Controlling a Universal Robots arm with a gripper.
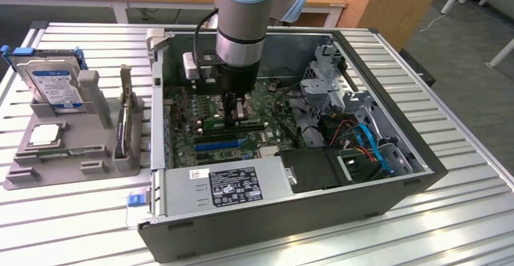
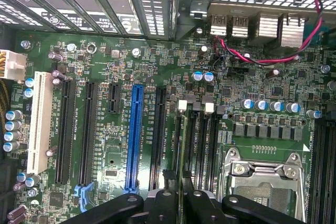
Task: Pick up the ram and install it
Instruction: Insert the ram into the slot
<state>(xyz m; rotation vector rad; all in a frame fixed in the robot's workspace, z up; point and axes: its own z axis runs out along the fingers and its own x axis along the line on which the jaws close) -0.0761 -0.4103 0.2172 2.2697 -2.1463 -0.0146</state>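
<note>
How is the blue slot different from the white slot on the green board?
The blue slot is narrow and sits mid-board, with black slots on both sides. The white slot is wider and sits by the edge of the board. Both are long, straight, parallel and empty.

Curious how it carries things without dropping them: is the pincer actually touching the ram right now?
Touching. The wrist view shows the pincer with its fingers pressed against both sides of the ram, seen edge-on, no gap visible.
</note>
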